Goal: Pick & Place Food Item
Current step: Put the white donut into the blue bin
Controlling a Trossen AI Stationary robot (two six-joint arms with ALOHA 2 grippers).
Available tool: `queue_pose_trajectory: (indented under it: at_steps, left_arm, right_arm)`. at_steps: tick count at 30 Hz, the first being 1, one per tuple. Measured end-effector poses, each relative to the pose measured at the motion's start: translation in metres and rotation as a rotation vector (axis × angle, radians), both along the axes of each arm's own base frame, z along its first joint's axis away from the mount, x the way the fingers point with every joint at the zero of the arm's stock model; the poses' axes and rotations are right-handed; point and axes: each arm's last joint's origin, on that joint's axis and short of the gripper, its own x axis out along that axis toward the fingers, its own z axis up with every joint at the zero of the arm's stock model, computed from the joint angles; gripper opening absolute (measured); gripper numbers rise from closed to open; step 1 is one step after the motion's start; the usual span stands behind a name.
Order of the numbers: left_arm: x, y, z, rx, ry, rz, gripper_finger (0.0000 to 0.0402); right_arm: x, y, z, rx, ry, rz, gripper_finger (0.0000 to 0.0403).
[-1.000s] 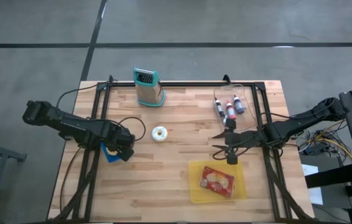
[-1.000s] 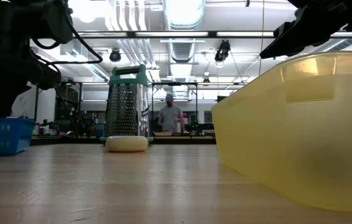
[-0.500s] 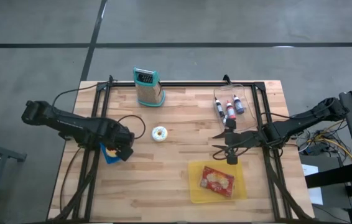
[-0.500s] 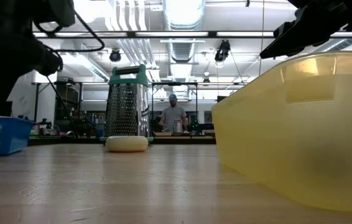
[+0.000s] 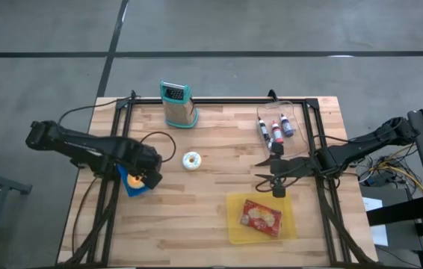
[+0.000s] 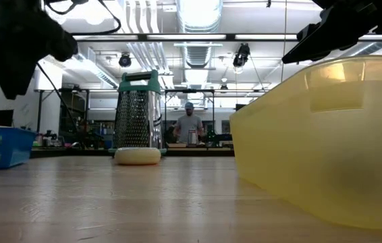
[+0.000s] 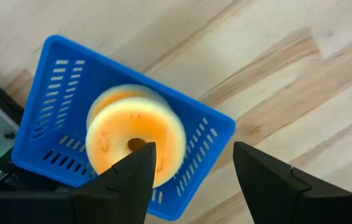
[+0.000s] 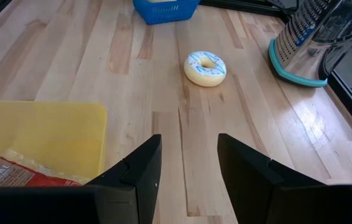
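Three donuts: two orange donuts (image 7: 136,144) in blue basket (image 7: 208,127), blue-iced donut (image 5: 191,160) on table (image 5: 219,217)

My counter (image 5: 219,142) is pale wood with light and darker planks side by side, framed in black. Near its left edge sits a bright blue basket (image 7: 70,99) with slotted walls, and in it two yellow doughnuts (image 7: 135,140) glazed orange. My left pincer (image 7: 191,171) has dark fingers, and so does my right pincer (image 8: 185,171). Toward the middle lies a cream doughnut (image 8: 205,67) iced white with blue streaks. At the far edge stands a silver grater (image 5: 178,106) with teal top and base. By the near edge a translucent yellow tray (image 5: 235,224) holds a red packet (image 5: 261,217).
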Motion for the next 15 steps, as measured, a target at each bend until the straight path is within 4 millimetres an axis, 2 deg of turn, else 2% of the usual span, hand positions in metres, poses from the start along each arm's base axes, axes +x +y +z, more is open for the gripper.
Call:
queue_pose_trajectory:
  at_steps: [7,15]
  left_arm:
    - [0.006,0.005,0.013,-0.002,-0.050,-0.028,0.0222]
    - [0.010,0.014,0.016,0.016,-0.084,-0.028,0.0222]
  right_arm:
    - [0.000,0.000,0.000,0.000,0.000,0.000,0.0150]
    - [0.000,0.000,0.000,0.000,0.000,0.000,0.0150]
